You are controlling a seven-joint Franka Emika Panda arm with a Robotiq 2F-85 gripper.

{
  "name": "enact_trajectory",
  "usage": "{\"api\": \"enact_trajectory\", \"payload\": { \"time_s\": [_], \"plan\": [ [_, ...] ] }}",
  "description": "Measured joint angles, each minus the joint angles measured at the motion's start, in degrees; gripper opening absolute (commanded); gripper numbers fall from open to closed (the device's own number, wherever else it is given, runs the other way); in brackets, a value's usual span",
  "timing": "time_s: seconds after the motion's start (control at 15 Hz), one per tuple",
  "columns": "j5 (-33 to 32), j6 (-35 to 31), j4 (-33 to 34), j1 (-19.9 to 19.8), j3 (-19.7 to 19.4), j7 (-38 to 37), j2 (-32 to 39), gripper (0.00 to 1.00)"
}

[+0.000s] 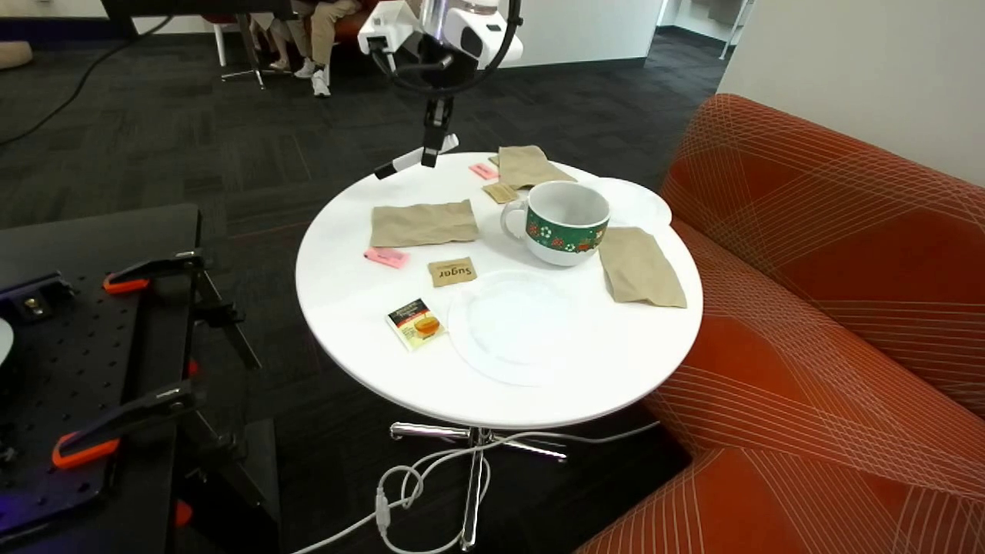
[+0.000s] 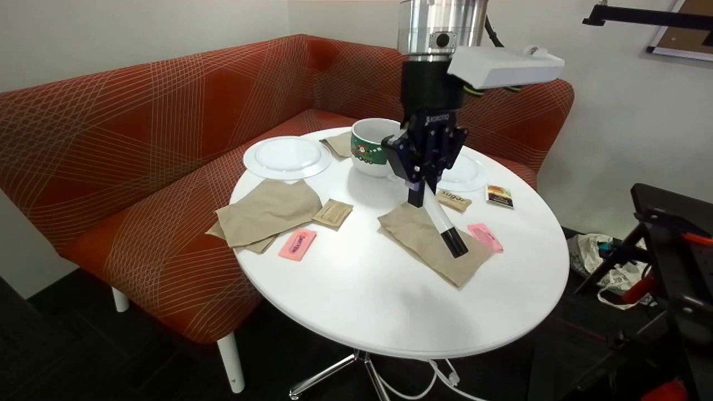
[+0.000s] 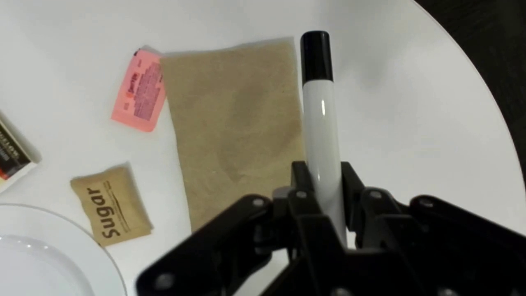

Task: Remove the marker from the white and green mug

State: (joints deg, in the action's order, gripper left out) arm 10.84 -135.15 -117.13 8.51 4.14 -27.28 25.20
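The marker is a slim white stick with a black end. It shows in both exterior views (image 1: 407, 160) (image 2: 438, 214) and in the wrist view (image 3: 320, 119). My gripper (image 3: 322, 176) is shut on its white part and holds it tilted in the air, black end lower and pointing away from the gripper. The gripper also shows in both exterior views (image 1: 432, 142) (image 2: 421, 190). The white and green mug (image 1: 565, 235) stands upright on the table, apart from the marker. It is partly behind the gripper in an exterior view (image 2: 367, 159) and out of the wrist view.
The round white table (image 1: 346, 308) holds brown napkins (image 2: 273, 211), a sugar packet (image 3: 111, 205), pink packets (image 3: 139, 90), a tea packet (image 1: 415, 323) and white plates (image 2: 287, 157). A red sofa (image 1: 808, 269) borders the table. A black cart (image 1: 69, 362) stands nearby.
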Motion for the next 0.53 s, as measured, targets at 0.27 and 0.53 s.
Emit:
{"api": "enact_trajectory", "payload": {
  "time_s": [0.27,0.53],
  "plan": [
    [0.7,4.9,3.7,0.0,0.2,2.8,3.8,0.05],
    [2.6,6.7,5.5,0.1,1.6,5.5,6.2,0.05]
  ]
}}
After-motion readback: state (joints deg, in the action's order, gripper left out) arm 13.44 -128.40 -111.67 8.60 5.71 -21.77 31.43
